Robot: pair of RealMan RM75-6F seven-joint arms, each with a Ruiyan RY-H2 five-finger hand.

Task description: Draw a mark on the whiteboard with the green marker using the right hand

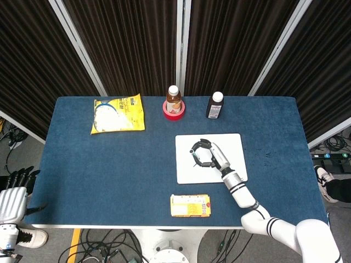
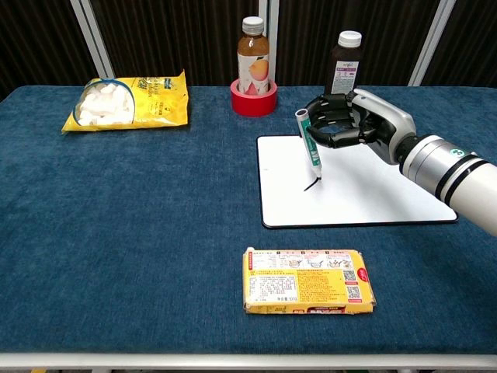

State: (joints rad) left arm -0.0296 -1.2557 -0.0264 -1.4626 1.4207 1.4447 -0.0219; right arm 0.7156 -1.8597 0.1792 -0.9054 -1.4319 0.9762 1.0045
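My right hand (image 2: 353, 123) (image 1: 208, 156) grips the green marker (image 2: 310, 146), held nearly upright with its tip down on the whiteboard (image 2: 373, 194) (image 1: 233, 143). A short dark curved stroke (image 2: 311, 186) runs from the tip toward the board's near left. In the head view the marker is mostly hidden by the hand. My left hand (image 1: 15, 186) hangs off the table's left edge, fingers apart, holding nothing.
A yellow box (image 2: 308, 280) lies near the front edge below the whiteboard. At the back stand an orange bottle (image 2: 254, 58) inside a red tape roll (image 2: 253, 101) and a dark bottle (image 2: 346, 61). A yellow snack bag (image 2: 128, 101) lies back left.
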